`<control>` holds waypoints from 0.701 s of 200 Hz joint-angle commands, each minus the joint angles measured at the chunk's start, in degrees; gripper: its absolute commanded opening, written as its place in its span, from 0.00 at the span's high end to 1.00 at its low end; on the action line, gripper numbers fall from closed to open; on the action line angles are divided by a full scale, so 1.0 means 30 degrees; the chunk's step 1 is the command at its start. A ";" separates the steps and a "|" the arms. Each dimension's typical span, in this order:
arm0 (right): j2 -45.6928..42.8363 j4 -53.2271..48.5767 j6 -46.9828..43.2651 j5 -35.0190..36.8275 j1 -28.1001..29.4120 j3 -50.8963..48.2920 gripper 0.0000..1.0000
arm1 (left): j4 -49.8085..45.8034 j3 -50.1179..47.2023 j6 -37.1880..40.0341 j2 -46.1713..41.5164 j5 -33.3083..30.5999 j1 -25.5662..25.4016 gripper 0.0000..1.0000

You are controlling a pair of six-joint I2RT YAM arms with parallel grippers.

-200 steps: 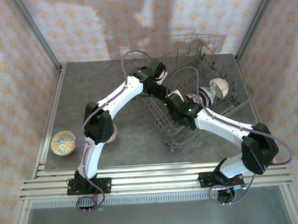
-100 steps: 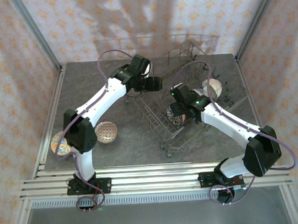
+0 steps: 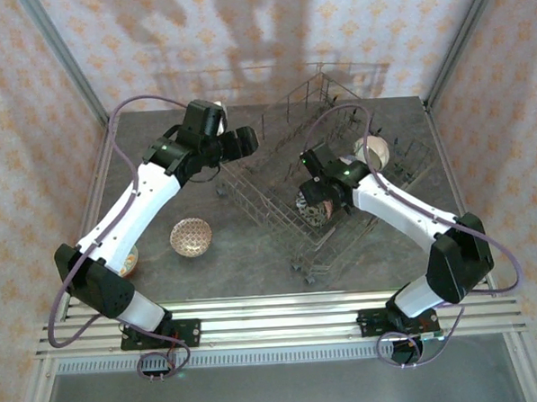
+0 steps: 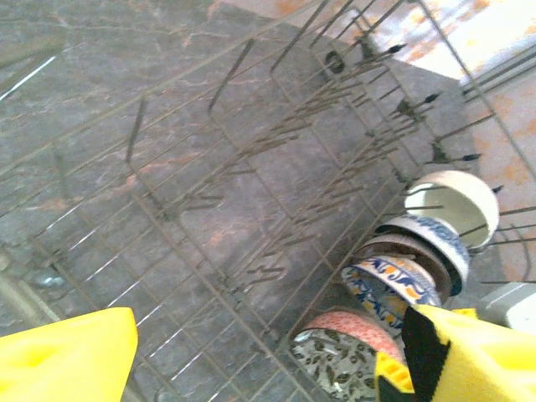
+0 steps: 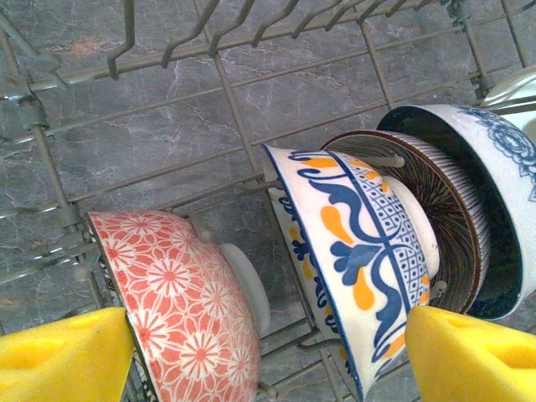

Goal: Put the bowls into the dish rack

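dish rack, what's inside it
Five bowls stand on edge in a row in the dish rack: cream, blue-and-white, striped, blue-and-orange, then pink. Each overlaps the next, hiding most insides.

A patterned bowl (image 3: 190, 237) lies left of the dish rack (image 3: 272, 185); the left end effector (image 3: 245, 141) hangs by the rack's far-left corner; the right end effector (image 3: 314, 197) reaches inside.

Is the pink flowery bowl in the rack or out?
In. The pink bowl stands on its edge among the wires of the rack, beside the blue-and-orange bowl.
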 commanded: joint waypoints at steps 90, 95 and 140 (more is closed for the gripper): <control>0.1000 -0.0481 0.1186 0.2559 -0.0646 0.2715 0.17 | -0.3511 -0.9113 -0.4763 -0.7262 -0.3030 0.2911 0.15; 0.1081 -0.0555 0.1171 0.2583 -0.0653 0.2841 0.17 | -0.3124 -0.9814 -0.5075 -0.7382 -0.2753 0.3238 0.15; 0.1308 -0.1101 0.1126 0.2765 -0.0647 0.3331 0.17 | 0.0114 -1.2292 -0.6853 -0.4997 -0.0051 0.4433 0.18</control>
